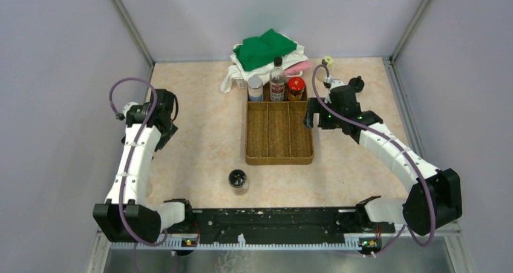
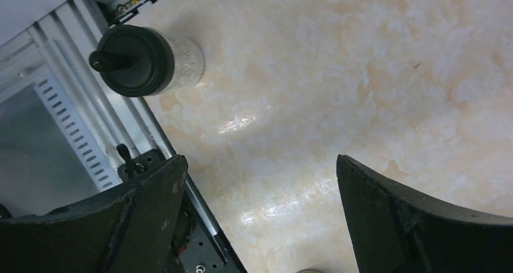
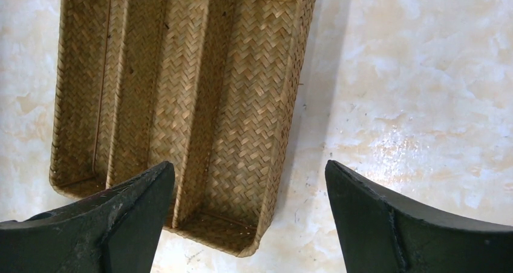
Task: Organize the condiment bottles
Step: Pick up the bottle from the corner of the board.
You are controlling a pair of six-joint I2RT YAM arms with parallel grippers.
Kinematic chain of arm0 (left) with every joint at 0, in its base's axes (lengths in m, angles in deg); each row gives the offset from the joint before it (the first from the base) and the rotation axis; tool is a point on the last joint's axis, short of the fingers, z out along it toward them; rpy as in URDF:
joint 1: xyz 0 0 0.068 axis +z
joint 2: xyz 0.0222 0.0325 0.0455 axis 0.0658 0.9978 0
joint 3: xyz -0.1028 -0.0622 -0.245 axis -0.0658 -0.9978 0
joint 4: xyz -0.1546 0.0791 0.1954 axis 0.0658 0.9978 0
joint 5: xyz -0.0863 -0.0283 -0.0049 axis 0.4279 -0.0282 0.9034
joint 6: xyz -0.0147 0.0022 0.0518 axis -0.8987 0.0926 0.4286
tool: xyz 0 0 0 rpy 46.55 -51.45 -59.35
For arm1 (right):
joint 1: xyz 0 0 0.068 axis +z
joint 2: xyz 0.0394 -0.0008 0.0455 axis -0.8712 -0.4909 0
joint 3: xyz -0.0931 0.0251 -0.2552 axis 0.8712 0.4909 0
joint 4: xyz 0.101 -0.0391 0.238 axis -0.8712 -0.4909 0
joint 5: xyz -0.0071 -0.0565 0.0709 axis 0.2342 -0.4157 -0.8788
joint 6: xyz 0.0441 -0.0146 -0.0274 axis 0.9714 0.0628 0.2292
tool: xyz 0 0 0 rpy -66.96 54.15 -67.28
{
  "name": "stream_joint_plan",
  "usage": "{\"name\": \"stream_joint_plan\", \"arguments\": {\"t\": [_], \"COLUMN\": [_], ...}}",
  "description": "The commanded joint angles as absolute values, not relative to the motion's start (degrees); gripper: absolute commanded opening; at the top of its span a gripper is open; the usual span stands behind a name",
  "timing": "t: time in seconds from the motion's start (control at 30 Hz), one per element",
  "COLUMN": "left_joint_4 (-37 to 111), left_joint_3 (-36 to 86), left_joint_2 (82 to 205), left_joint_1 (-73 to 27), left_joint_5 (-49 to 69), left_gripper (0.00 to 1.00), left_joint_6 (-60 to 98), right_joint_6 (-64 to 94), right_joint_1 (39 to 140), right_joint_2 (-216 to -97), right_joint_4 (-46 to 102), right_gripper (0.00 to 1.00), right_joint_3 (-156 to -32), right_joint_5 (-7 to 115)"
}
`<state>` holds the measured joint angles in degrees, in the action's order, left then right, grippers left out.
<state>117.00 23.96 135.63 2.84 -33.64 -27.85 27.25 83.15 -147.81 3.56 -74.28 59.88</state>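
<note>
Left end effector [image 2: 260,179] and right end effector [image 3: 249,179] both open, empty. Three bottles [image 1: 277,79] stand at the tray's [image 1: 279,160] 12 o'clock end. Black-lidded jar [image 1: 238,180] on the worktop [image 1: 199,134] at its 7 o'clock.

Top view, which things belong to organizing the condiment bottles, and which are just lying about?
Job: tall black-capped bottle, grey-lidded jar, red-lidded jar, at the far end of the woven tray; black-lidded jar, yellowish-lidded jar, black-topped bottle, loose on the table.
Lying about: green and white cloth pile.
</note>
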Motion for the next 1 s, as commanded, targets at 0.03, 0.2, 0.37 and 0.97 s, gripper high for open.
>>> {"name": "stream_joint_plan", "arguments": {"t": [0.03, 0.2, 0.37, 0.97], "left_joint_4": [115.67, 105.91, 80.48, 62.59], "left_joint_3": [31.99, 39.02, 27.5, 30.42], "left_joint_2": [147.35, 157.58, 150.53, 164.45], "left_joint_1": [3.37, 3.4, 6.05, 18.3], "left_joint_5": [-39.31, -37.04, -29.45, -16.94], "left_gripper": [0.99, 0.99, 0.99, 0.99], "left_joint_6": [-27.69, -17.17, -1.82, 9.25], "right_joint_6": [27.05, 25.54, 25.5, 25.41], "right_joint_1": [84.55, 84.67, 84.64, 84.55], "right_joint_2": [-147.92, -147.15, -145.97, -150.81], "right_joint_4": [3.1, 1.21, 1.29, 4.42], "right_gripper": [0.93, 0.93, 0.93, 0.93], "right_joint_3": [-76.66, -77.92, -78.57, -79.82], "right_joint_5": [60.8, 65.85, 74.09, 73.96]}}
